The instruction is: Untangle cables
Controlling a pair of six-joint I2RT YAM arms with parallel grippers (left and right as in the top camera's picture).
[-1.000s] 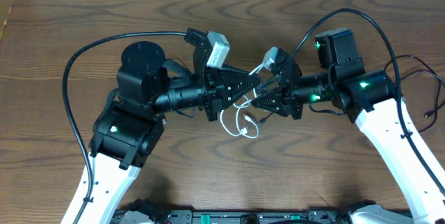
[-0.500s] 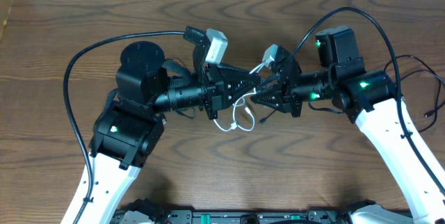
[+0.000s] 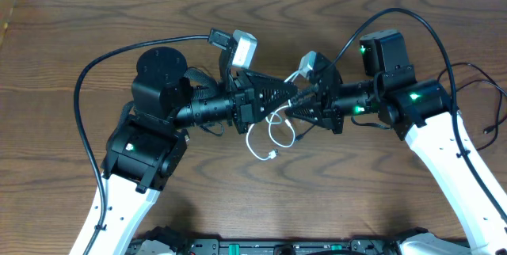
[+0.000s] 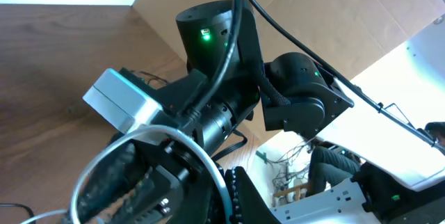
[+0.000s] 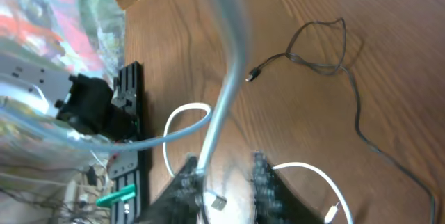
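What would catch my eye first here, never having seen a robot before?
The left arm and right arm lean in over the wooden table, the left end effector and right end effector almost tip to tip at its middle. A white cable loops loosely just below them, and a thin black cable lies on the wood nearby.

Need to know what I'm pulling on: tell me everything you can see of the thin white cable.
The thin white cable is a short, limp cord with a small plug end. It appears pinched by the shut left gripper, passes between the parted fingers of the right gripper, and droops in two loose loops toward the wooden table.
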